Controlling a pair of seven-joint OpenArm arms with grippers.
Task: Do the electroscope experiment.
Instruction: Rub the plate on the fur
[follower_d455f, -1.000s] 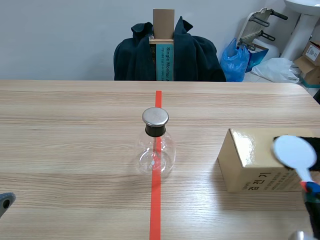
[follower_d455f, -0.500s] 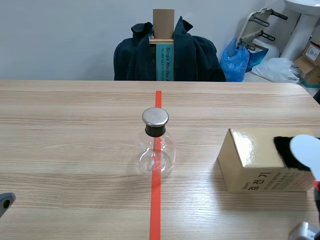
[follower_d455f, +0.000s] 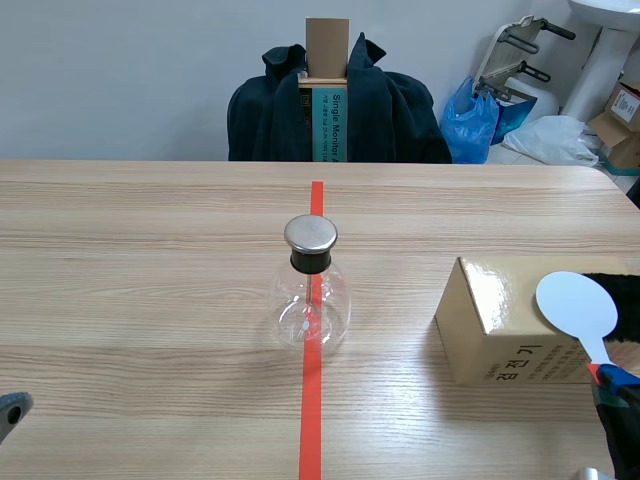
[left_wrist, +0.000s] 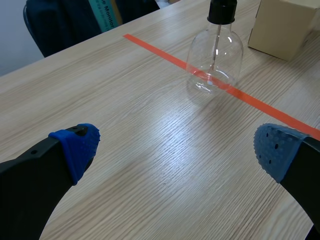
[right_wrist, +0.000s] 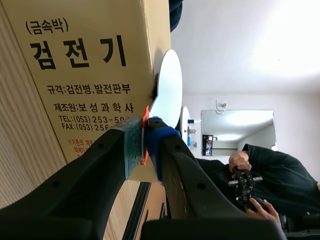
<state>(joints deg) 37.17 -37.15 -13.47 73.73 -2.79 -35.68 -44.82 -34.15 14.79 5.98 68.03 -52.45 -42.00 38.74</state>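
**Scene view: the flask lies to the left of the held paddle**

One clear glass flask with a black stopper and a flat metal cap (follower_d455f: 311, 290) stands upright at the table's middle, on the single orange-red tape line (follower_d455f: 311, 420). This is the electroscope. Its thin inner rod runs straight down from the cap.

The right gripper (follower_d455f: 618, 385) sits low at the table's right edge. It is clamped on the orange-red handle of one white round-headed paddle (follower_d455f: 576, 308). The paddle's long axis rises from the fingers to the disc, leaning slightly toward the flask. The disc is over the top of one tan cardboard box with Korean lettering (follower_d455f: 495, 320). Whether it touches the box cannot be told.

From this gripper, the flask's cap lies well apart to the left and a little farther up the table. Nothing stands between them but the box's corner.

The left gripper (left_wrist: 177, 150) hangs spread and empty over bare wood, with the flask ahead of it. Both arms stand well off from the flask. Only the right carries the paddle, so the next approach likely falls to it.
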